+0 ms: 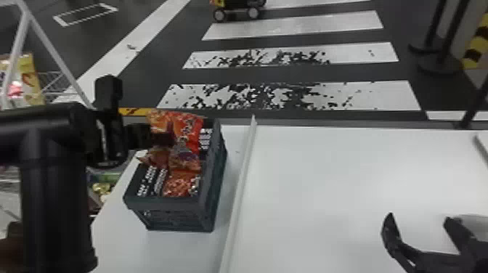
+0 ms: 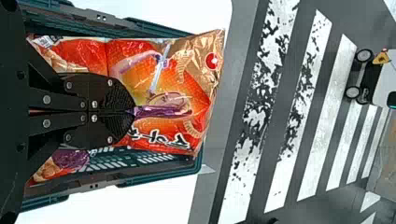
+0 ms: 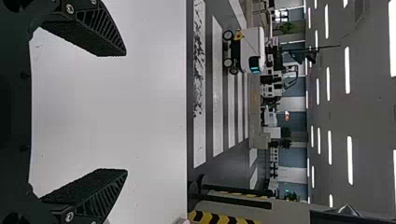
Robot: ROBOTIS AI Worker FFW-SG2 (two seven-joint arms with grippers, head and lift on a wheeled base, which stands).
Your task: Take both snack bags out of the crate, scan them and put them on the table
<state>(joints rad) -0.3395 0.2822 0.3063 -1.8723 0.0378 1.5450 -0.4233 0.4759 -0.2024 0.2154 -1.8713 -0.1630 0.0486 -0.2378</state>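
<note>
We have the left gripper (image 1: 167,139) closed narrow on a pinched fold of one snack bag (image 1: 190,127), which stretches out beyond the fingertips, over the crate (image 1: 165,204). The other snack bag (image 1: 180,186) sits in the crate, below our grip and nearer us. Well apart from it, we have the right gripper (image 1: 419,221) spread wide, nothing between its fingers, above the white table (image 1: 326,181).

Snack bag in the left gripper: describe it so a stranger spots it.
On the white table stands a dark crate. An orange-red bag rises from it. Unlike the lower bag inside, it's clamped in the left gripper.
</note>
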